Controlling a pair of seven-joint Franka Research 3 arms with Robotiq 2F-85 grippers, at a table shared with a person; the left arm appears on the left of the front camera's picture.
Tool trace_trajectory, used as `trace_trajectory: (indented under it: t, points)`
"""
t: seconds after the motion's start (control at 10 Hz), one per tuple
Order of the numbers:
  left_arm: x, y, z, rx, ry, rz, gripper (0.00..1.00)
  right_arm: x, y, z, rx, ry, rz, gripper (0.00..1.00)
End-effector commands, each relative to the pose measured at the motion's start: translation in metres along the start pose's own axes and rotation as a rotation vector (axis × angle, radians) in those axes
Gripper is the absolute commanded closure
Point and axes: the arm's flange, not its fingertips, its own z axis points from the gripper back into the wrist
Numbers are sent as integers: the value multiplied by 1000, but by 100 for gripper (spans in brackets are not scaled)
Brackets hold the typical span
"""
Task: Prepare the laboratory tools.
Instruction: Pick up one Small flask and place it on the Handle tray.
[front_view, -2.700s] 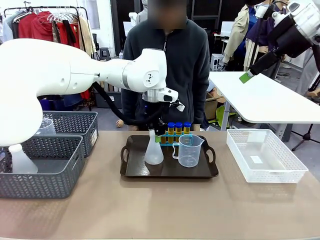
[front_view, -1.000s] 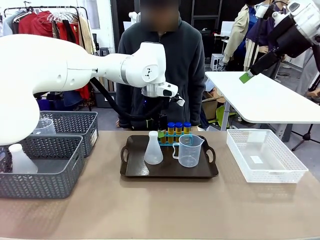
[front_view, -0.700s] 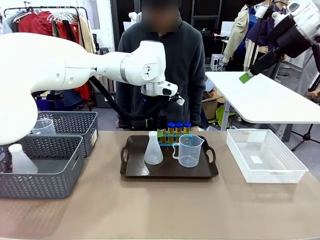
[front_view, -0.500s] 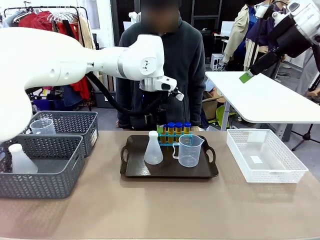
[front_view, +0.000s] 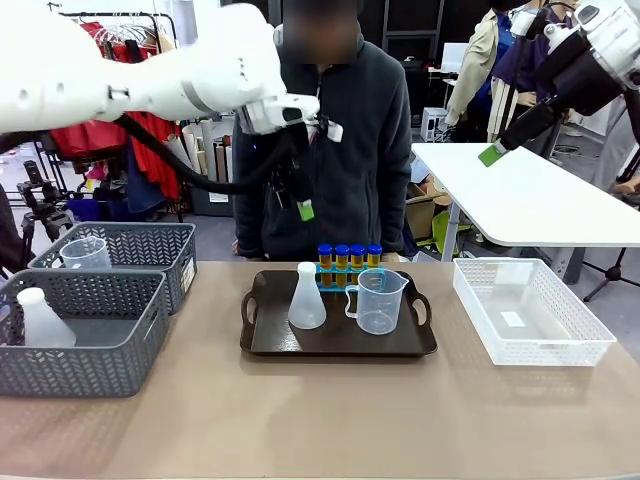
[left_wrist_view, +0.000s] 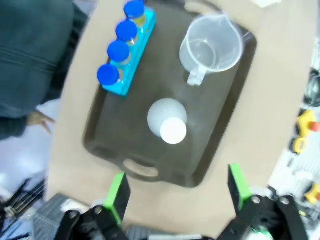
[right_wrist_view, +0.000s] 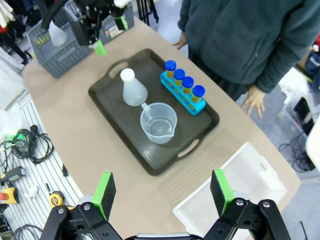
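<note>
tray (front_view: 262, 340) on the table holds the conical flask (front_view: 307, 298), the measuring beaker (front_view: 379, 300) beside it and four blue-capped tubes (front_view: 349, 256) in a small blue rack (left_wrist_view: 128, 65) at its far edge; left gripper (left_wrist_view: 176, 192) hangs spread wide and empty above, right gripper (right_wrist_view: 162, 191) likewise wide apart, high up

On the dark tray (front_view: 262, 343): four blue-capped tubes (front_view: 349, 255) in one blue rack (right_wrist_view: 181, 94), one flask (front_view: 307, 298), one beaker (front_view: 379, 301); left of the tray two grey baskets (front_view: 120, 350), right one clear bin (front_view: 531, 313)
</note>
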Motion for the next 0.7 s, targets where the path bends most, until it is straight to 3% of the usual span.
trace_trajectory:
  t: [0.0,0.6]
  points:
    - [-31,-8,25,-18,-117,-55,0,1,-2,1,11,-14,9,0]
    - [-76,-7,97,-11,-328,-164,0,1,-2,1,11,-14,9,0]
